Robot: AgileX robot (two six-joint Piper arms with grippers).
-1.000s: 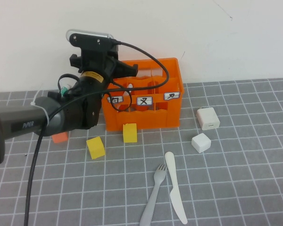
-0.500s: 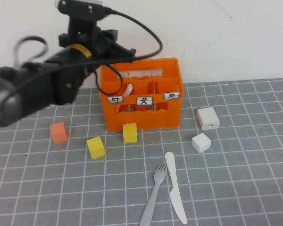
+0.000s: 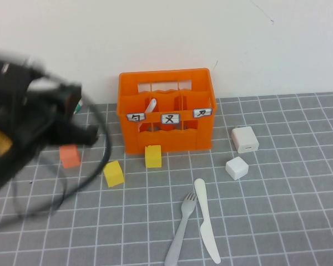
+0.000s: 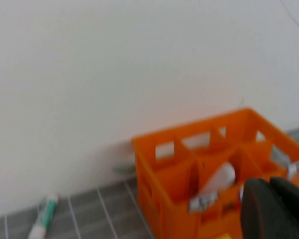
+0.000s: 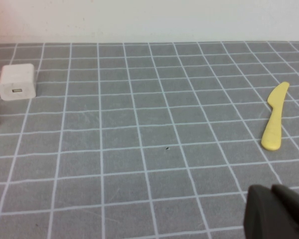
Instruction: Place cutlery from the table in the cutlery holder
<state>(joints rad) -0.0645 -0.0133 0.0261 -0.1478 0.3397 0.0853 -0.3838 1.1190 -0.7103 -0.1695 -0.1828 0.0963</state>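
Since a second ago, left gripper (image 3: 72,119) swung back off the bright orange plastic crate (image 3: 166,113); it's shut and empty. Grey plastic fork (image 3: 181,228) and cream knife (image 3: 206,218) lie on the gridded desk (image 3: 288,221), long axes toward the crate, right of that gripper. Right gripper (image 5: 276,211) hangs low, shut and empty too.

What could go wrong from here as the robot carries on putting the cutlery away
The left hand is in fast, blurred motion at the table's left, near the orange cube and yellow cube; it or its trailing cable could knock them.

The fork and knife lie almost touching, so gripping one may shift the other.

A yellow cube sits against the cutlery holder, in the way of a low approach.

The right hand hangs over bare table.
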